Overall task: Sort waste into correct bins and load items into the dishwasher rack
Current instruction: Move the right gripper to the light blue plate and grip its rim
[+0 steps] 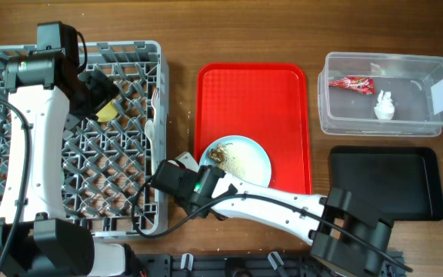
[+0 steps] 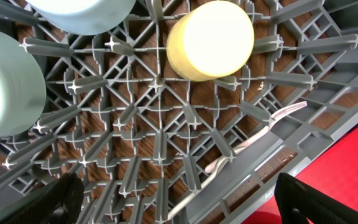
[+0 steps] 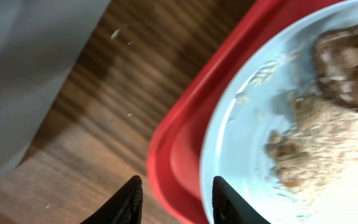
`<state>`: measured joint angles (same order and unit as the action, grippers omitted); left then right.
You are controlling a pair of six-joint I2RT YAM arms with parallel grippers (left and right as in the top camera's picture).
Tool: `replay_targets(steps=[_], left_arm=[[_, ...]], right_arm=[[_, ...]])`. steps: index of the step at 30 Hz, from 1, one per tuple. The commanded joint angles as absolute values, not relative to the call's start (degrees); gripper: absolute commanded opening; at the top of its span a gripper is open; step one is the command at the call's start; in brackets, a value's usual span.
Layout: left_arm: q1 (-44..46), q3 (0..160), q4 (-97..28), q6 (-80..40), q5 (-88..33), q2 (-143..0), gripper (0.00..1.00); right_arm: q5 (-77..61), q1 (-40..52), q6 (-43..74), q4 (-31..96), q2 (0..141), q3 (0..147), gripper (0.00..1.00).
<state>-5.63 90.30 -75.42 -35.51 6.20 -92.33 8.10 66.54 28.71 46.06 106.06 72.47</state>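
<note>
**Plate** (image 1: 258,154) (image 3: 247,155): round, pale blue, smooth and glossy. It lies flat at the near end of the red tray (image 1: 252,92) (image 3: 173,155).

**Food scraps** (image 1: 225,158) (image 3: 328,124): brown lumps and pale crumbs, heaped on the left half of the plate.

**Right gripper** (image 3: 176,200): black fingers apart, at the tray's left rim, with the rim and the plate's edge showing between them. Contact cannot be told.

**Dishwasher rack** (image 1: 129,54) (image 2: 142,112): square grey plastic lattice of pegs, left of the tray.
- Contents: a yellow-green cup (image 2: 210,40), base up, and two pale bowls (image 2: 5,81) (image 2: 82,12).
- Also white plastic cutlery (image 2: 260,134), lying with its long axis along the rack's right wall.

**Left gripper** (image 2: 179,199): fingers spread wide above the lattice, holding nothing.

**Clear tub** (image 1: 337,123): rectangular, far right. It holds a crinkly red-and-white wrapper (image 1: 351,83) and a crumpled white paper wad (image 1: 384,106).

**Black tray** (image 1: 383,181): shallow and matt, just nearer than the tub.

**Surface** (image 1: 183,31): brown wood grain.
</note>
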Motion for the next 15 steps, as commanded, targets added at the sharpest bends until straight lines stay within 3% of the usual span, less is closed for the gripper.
replay_targets(steps=[1,10,13,15], left_arm=[[-5.91,90.00,-75.26,-36.49,7.14,-92.53,1.00],[-5.91,90.00,-75.26,-36.49,7.14,-92.53,1.00],[-5.91,90.00,-75.26,-36.49,7.14,-92.53,1.00],[-5.91,90.00,-75.26,-36.49,7.14,-92.53,1.00]], right_arm=[[11.57,66.15,29.93,45.78,107.53,72.29,0.37],[16.78,64.99,28.97,44.18,113.60,71.26,0.31],[16.86,61.60,30.02,44.45,113.71,71.26,0.20],[16.84,58.39,29.63,44.62,113.71,71.29,0.19]])
